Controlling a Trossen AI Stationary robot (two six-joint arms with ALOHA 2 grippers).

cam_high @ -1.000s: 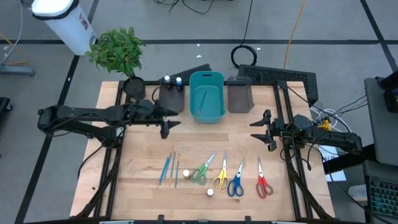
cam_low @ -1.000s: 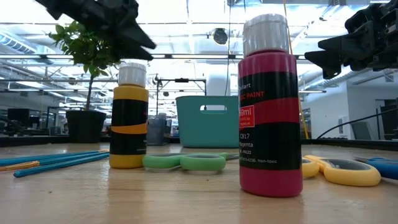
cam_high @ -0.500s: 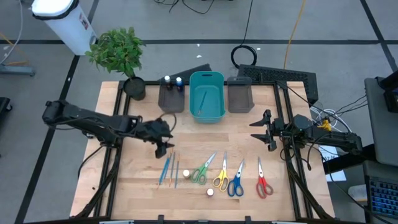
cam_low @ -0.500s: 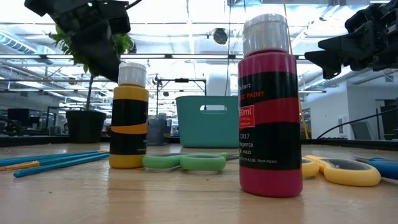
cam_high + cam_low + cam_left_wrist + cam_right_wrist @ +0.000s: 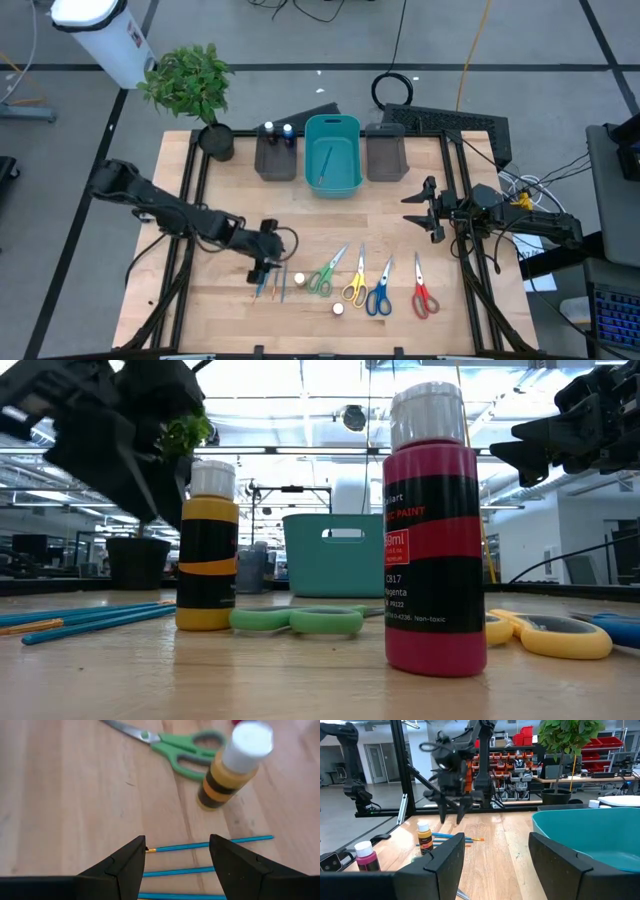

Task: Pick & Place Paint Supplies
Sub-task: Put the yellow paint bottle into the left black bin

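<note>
Several thin brushes (image 5: 270,272) lay near the table's (image 5: 230,300) front edge, the left gripper (image 5: 177,851) hovering just above them, jaws apart and empty. Judged risk: a yellow bottle (image 5: 235,766) stood close beside, so a skewed descent could topple it or scatter brushes. Right gripper (image 5: 420,211) waited partly open near the right edge.

The left gripper (image 5: 262,272) hangs open over the brushes (image 5: 270,270), clear wood on its left. The yellow bottle (image 5: 298,280) and green scissors (image 5: 325,272) crowd its right. Bare table (image 5: 330,222) separates these from the far bins (image 5: 332,155).
</note>
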